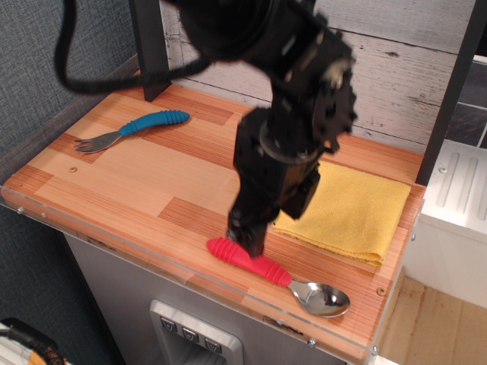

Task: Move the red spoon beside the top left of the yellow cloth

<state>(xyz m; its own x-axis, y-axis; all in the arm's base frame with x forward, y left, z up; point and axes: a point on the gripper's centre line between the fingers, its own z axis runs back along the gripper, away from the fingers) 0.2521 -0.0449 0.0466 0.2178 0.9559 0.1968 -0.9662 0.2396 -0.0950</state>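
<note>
Nearest the front edge of the wooden counter (152, 182) lies the red spoon (278, 275), one of its kind, its thick ribbed plastic handle pointing left and its shiny metal bowl toward the right front corner. The gripper (247, 236) hangs right over the left end of that handle, its dark fingers at or just above the red plastic; the view blurs and the arm's bulk hides the tips, so I cannot tell whether the jaws stand wide, narrow, or already pinch the handle. Judging from its look, the spoon is light and stiff; the ribbed handle should give good purchase, while the polished bowl would likely be slippery, so the middle of the handle seems the sensible place to take hold, across its width. Gripped far out at the handle's end, the bowl's weight may tip it. Just behind and to the right sits the single yellow cloth (358, 213), folded roughly square, soft and apt to rumple if dragged across; its top left corner is hidden behind the arm, and the bare wood beside that corner is where the spoon belongs, so the task is not yet done. Farther back on the left lies one blue-handled fork (133, 130), well apart from the rest, before the plank wall (403, 61).
</note>
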